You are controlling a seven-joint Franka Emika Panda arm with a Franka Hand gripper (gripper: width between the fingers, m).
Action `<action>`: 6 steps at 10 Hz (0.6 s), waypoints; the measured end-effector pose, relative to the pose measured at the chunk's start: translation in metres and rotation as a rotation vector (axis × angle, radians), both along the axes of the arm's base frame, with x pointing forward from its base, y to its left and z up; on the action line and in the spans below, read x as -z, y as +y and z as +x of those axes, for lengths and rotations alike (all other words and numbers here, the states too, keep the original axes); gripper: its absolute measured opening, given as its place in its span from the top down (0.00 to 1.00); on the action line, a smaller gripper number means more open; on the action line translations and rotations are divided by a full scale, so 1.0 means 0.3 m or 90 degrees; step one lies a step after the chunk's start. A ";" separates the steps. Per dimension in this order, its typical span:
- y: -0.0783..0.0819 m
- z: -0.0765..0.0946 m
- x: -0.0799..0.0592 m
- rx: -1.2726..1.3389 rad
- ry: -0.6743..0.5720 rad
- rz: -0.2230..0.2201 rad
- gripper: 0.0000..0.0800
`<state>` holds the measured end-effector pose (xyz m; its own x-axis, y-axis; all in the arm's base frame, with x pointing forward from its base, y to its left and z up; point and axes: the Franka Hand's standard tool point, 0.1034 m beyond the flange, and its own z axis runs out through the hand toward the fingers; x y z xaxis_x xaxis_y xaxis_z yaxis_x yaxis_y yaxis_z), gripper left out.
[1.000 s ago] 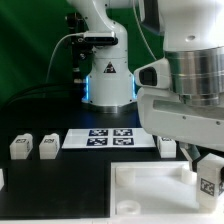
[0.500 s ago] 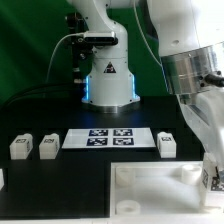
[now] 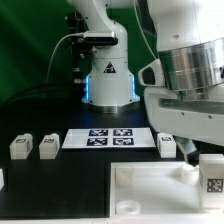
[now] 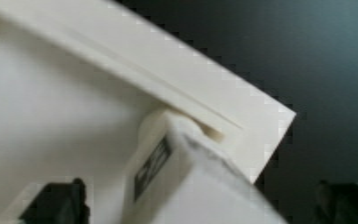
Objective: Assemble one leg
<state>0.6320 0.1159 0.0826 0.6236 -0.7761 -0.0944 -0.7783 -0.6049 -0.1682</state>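
Observation:
My gripper (image 3: 207, 160) is at the exterior view's right, open around a leg (image 3: 211, 180), a white blocky peg with a black tag mark on its face. The leg stands upright at the near right corner of the white tabletop (image 3: 150, 190). In the wrist view the blurred leg (image 4: 190, 172) stands between my dark fingers (image 4: 55, 202) against the tabletop's corner (image 4: 158, 80). I cannot tell whether its lower end sits in a socket. My gripper also shows in the wrist view (image 4: 201, 208).
Two loose legs (image 3: 21, 146) (image 3: 48, 146) lie at the left, another (image 3: 166, 145) right of the marker board (image 3: 110, 138). A white part (image 3: 2, 178) shows at the left edge. The arm's base (image 3: 108, 80) stands behind.
The wrist has turned back and forth over the tabletop's right corner. The leg stays in about the same place, with its tag face now turned toward the camera again.

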 end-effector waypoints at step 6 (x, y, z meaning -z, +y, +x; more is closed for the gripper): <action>0.028 0.026 -0.005 -0.518 -0.062 -0.112 0.19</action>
